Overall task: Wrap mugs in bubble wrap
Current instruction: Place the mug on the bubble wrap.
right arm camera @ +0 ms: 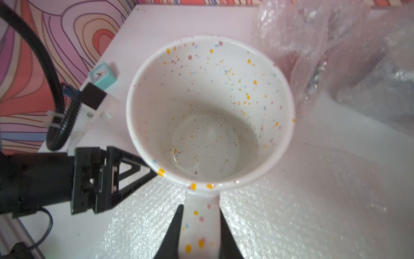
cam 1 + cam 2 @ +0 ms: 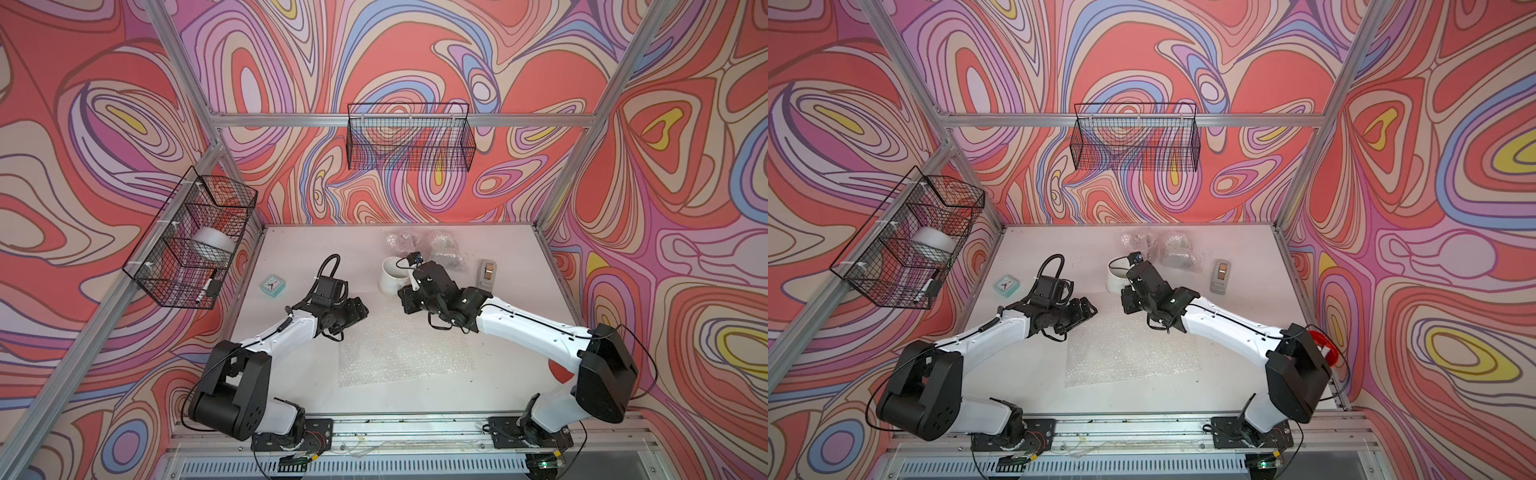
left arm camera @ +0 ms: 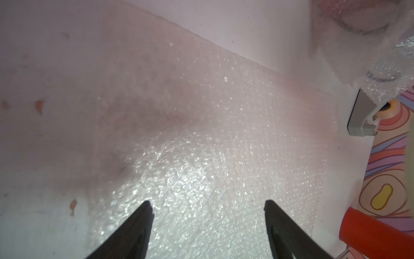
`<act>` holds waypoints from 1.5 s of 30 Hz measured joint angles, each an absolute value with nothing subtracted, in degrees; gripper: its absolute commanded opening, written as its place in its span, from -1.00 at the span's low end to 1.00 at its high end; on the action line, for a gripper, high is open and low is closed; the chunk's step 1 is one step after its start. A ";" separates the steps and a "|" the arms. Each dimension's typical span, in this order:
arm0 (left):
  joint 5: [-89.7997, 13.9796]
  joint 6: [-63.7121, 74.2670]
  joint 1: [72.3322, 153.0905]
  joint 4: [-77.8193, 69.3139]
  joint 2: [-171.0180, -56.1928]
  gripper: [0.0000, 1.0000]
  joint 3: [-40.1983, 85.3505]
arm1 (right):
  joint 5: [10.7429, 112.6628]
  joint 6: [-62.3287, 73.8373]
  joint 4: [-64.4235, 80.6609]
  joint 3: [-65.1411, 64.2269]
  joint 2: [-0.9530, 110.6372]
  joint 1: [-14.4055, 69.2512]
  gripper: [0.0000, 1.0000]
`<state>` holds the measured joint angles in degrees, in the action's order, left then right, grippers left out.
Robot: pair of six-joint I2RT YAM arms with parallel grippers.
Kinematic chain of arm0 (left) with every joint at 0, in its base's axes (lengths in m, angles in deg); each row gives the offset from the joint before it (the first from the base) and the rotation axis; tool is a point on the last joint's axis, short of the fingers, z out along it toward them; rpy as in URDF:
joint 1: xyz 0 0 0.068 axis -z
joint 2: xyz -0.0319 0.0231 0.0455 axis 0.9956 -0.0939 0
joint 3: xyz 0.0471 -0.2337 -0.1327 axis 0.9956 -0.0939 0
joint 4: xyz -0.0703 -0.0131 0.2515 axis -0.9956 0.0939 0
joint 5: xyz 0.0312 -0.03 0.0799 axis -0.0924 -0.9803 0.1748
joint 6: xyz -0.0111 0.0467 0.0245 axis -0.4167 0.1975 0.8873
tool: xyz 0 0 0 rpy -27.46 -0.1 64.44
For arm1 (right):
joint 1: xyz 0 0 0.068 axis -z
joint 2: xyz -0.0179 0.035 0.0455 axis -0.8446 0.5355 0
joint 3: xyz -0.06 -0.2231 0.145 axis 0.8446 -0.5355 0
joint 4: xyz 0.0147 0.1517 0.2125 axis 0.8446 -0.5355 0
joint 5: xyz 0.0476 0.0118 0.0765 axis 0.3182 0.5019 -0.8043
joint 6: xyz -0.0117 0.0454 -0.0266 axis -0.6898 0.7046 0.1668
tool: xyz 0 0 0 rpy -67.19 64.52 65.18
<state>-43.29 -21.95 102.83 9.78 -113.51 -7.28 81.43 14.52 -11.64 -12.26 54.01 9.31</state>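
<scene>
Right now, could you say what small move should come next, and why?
Probably set the white mug down mid-sheet on the flat bubble wrap: the right gripper is shut on its handle, the mug is only at the wrap's far edge, and the left gripper is open, empty.

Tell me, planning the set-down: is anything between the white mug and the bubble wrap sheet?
Nothing visible lies on the bubble wrap sheet; only the open left gripper hangs over its edge beside the white mug.

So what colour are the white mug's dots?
Yellow, pink and blue on the white ceramic mug; right wrist view best.
</scene>
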 measured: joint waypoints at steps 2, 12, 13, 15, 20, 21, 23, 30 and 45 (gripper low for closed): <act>-43.66 -22.12 103.03 8.40 -114.66 0.58 -6.67 | 82.70 16.75 -12.47 -14.45 53.33 8.13 -1.00; -44.10 -22.17 103.92 7.09 -116.43 0.55 -6.37 | 89.06 22.39 -10.66 -19.80 52.96 4.41 -1.00; -44.07 -22.19 103.92 7.09 -116.57 0.55 -6.37 | 89.32 22.54 -10.35 -19.87 53.05 4.28 -1.00; -43.96 -22.32 103.97 7.09 -116.87 0.54 -6.37 | 89.76 23.05 -9.43 -19.87 53.37 4.20 -1.00; -43.59 -22.32 104.08 7.15 -117.33 0.54 -6.39 | 91.31 23.99 -8.12 -19.87 55.21 3.37 -1.00; -43.55 -22.32 104.08 7.15 -117.42 0.55 -6.39 | 91.55 24.14 -8.01 -19.87 55.82 3.04 -1.00; -43.42 -22.32 104.08 7.17 -117.64 0.54 -6.39 | 92.07 24.53 -8.06 -19.87 56.87 2.34 -1.00; -43.00 -22.30 104.08 8.03 -118.05 0.53 -6.39 | 94.19 26.74 -11.55 -19.87 57.88 -1.03 -1.00; -42.52 -22.30 104.08 8.86 -118.55 0.53 -6.39 | 94.78 29.38 -14.74 -20.20 57.90 -2.80 -0.98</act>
<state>-42.52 -22.30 104.08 8.86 -118.55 -6.39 94.78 29.38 -14.74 -20.20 57.90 -2.80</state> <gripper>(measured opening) 0.767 0.197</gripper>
